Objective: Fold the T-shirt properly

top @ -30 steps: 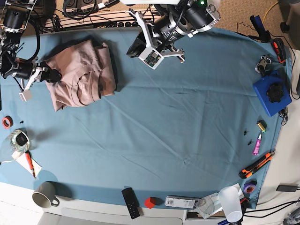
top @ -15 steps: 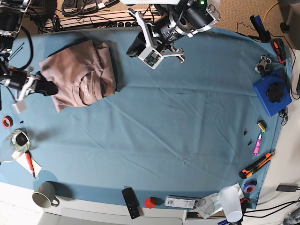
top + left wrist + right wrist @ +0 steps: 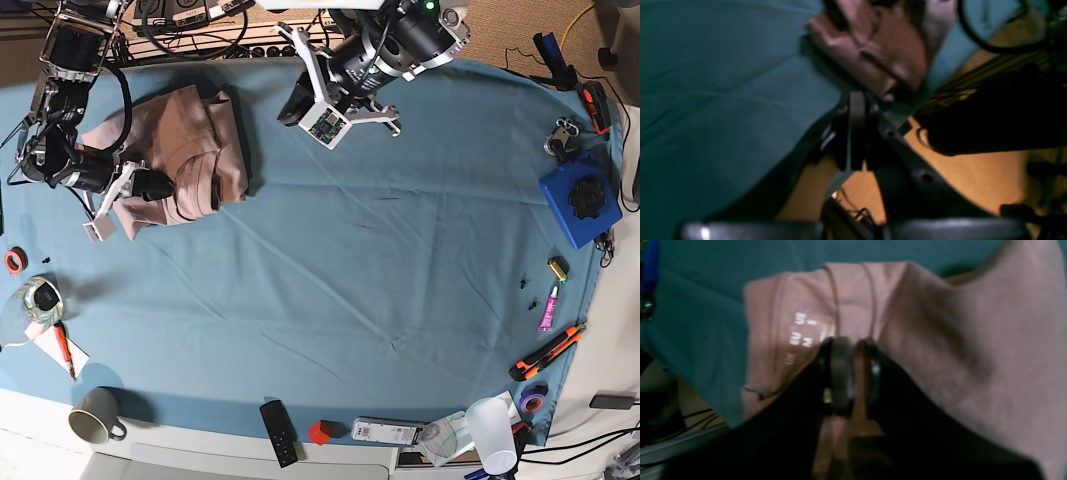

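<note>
The dusty pink T-shirt point(image 3: 195, 150) lies bunched in a rough fold at the far left of the blue table cloth point(image 3: 380, 260). My right gripper point(image 3: 163, 185) hovers above its front left part. In the right wrist view, the right gripper point(image 3: 854, 345) is slightly open and empty, above the T-shirt point(image 3: 940, 340) fabric beside the printed neck label. My left gripper point(image 3: 286, 108) hovers to the right of the shirt, apart from it. In the left wrist view, the left gripper point(image 3: 857, 100) is shut and empty, with the T-shirt point(image 3: 880, 46) beyond its tips.
Along the near edge stand a grey mug point(image 3: 95, 425), a black remote point(image 3: 280, 432), a red cube point(image 3: 320, 432) and a plastic cup point(image 3: 492, 430). A blue box point(image 3: 578, 200) and an orange cutter point(image 3: 548, 350) are at the right. Cables run behind the table's far edge.
My right gripper has moved right from the shirt's left edge to above the shirt, holding nothing. The left arm has barely shifted.
</note>
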Motion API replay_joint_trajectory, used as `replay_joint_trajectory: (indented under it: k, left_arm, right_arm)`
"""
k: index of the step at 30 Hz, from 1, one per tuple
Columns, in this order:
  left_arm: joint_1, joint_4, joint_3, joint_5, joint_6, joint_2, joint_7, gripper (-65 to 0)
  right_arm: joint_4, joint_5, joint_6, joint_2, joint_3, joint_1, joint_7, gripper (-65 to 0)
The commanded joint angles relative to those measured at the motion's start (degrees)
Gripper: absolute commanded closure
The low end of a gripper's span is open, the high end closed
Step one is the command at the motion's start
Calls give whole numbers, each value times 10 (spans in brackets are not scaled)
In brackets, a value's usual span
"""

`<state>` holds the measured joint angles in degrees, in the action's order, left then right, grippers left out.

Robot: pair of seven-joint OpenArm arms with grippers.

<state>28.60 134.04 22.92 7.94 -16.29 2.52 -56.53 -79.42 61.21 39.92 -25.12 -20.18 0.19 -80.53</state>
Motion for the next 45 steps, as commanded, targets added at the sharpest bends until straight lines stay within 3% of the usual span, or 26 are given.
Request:
replay_joint_trajectory:
  k: [1, 5, 7, 9, 11, 14, 22, 29, 36, 45]
  left_arm:
    - [1, 10, 3, 1, -2, 4, 13, 0]
    - [0, 10, 3, -67, -2, -8, 36, 0]
    - [-2, 10, 3, -118, 2, -23, 50, 0]
    - [-7, 10, -2, -151, 26, -36, 56, 0]
    - [-12, 10, -18, -154, 48, -45, 56, 0]
    - [-15, 10, -61, -149, 48, -52, 74, 0]
    - [-17, 10, -229, -62, 45, -60, 67, 0]
    - [22, 10, -377, 44, 44, -92, 34, 0]
    - [59, 10, -479, 95, 44, -92, -16, 0]
    - [132, 10, -561, 153, 21, -92, -23, 0]
  right_arm:
    - [-7, -2, 1, -13, -4, 8, 5, -41]
    - [-8, -10, 1, -28, -5, 9, 5, -17]
    - [-9, 19, 1, -43, -6, 9, 5, -17]
    - [-10, 35, 1, -51, -16, 10, 5, -16]
    - [-19, 35, 1, -50, -40, 13, 5, 0]
    - [-47, 36, 1, -50, -76, 18, 5, 0]
    - [-107, 38, 1, -50, -151, 13, 5, 0]
    - [-154, 39, 1, -49, -165, -54, 5, 0]
    - [-237, 30, 1, -30, -167, -138, 5, 0]
    - [-256, 15, 1, -9, -174, -240, 5, 0]
